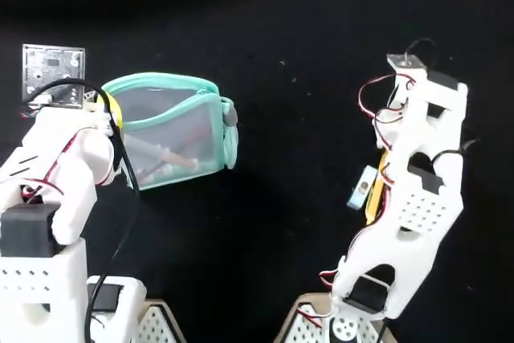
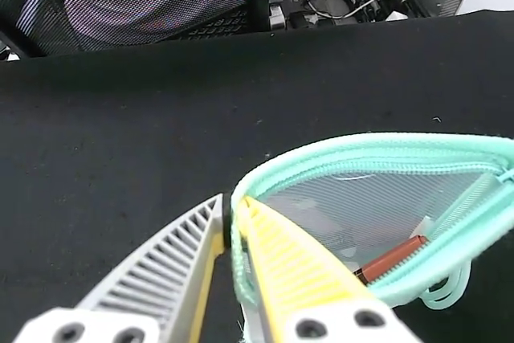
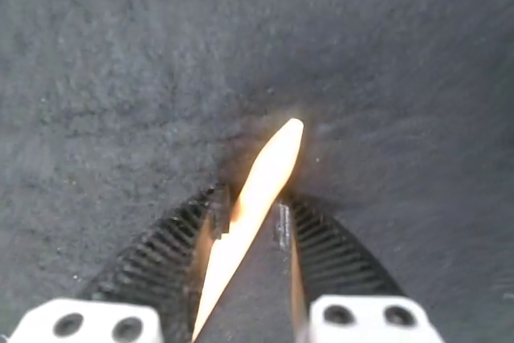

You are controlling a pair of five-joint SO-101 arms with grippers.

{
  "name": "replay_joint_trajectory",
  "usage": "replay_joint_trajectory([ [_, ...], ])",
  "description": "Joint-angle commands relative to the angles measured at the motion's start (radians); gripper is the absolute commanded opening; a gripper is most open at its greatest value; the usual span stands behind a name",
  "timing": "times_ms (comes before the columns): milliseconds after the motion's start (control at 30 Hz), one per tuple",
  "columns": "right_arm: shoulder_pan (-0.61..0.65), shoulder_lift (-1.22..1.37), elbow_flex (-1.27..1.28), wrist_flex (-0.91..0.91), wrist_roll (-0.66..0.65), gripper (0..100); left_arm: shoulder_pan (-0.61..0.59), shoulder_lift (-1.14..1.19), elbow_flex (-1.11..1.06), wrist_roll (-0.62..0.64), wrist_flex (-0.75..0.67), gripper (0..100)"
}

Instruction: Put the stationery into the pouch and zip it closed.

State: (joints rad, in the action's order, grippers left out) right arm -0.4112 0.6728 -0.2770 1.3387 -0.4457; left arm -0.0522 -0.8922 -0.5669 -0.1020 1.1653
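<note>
The mint-green mesh pouch [image 1: 173, 130] lies at the left of the black table, its mouth gaping open [image 2: 377, 190]. Pens [image 1: 161, 158] lie inside it, one of them reddish-brown [image 2: 393, 259]. My left gripper [image 1: 110, 114] is at the pouch's left end, shut on the pouch's zip edge [image 2: 234, 226] between the grey finger and the yellow finger. A grey zip pull [image 1: 230, 116] sits at the pouch's right end. My right gripper [image 1: 371, 194] stays far to the right with its arm folded. It points down at the cloth, open, with a yellow-orange pointed thing between its fingers.
The square circuit board at the back left is part of the camera on the left arm's wrist. Wires run along both arms. Bare black cloth [image 1: 297, 118] separates the pouch from the right arm.
</note>
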Motion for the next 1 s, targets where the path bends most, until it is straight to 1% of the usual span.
replay_joint_trajectory([
  [0, 0.003, -0.004, -0.091, -0.038, -0.003, 12.4, 0.008, 0.026, -0.156, -0.011, 0.011, 3],
  [200, 0.009, -0.005, -0.101, -0.040, -0.002, 12.9, 0.008, 0.026, -0.156, -0.011, 0.011, 3],
  [267, 0.006, -0.007, -0.101, -0.040, 0.009, 18.1, 0.008, 0.026, -0.156, -0.011, 0.011, 3],
  [333, 0.008, -0.007, -0.101, -0.040, -0.009, 23.2, 0.008, 0.026, -0.156, -0.011, 0.011, 3],
  [400, 0.011, -0.005, -0.101, -0.041, -0.037, 22.7, 0.008, 0.026, -0.156, -0.011, 0.012, 3],
  [500, 0.012, -0.005, -0.102, -0.058, -0.037, 19.0, 0.008, 0.026, -0.156, -0.011, 0.012, 3],
  [667, 0.023, 0.013, -0.102, -0.091, -0.035, 20.4, 0.007, 0.026, -0.156, -0.011, 0.012, 3],
  [800, 0.035, 0.084, -0.170, -0.069, 0.006, 20.0, 0.007, 0.026, -0.156, -0.011, 0.012, 3],
  [867, 0.040, 0.120, -0.219, -0.028, 0.005, 16.2, 0.007, 0.026, -0.156, -0.011, 0.012, 3],
  [967, 0.040, 0.163, -0.302, 0.029, 0.005, 3.1, 0.007, 0.026, -0.156, -0.011, 0.011, 3],
])
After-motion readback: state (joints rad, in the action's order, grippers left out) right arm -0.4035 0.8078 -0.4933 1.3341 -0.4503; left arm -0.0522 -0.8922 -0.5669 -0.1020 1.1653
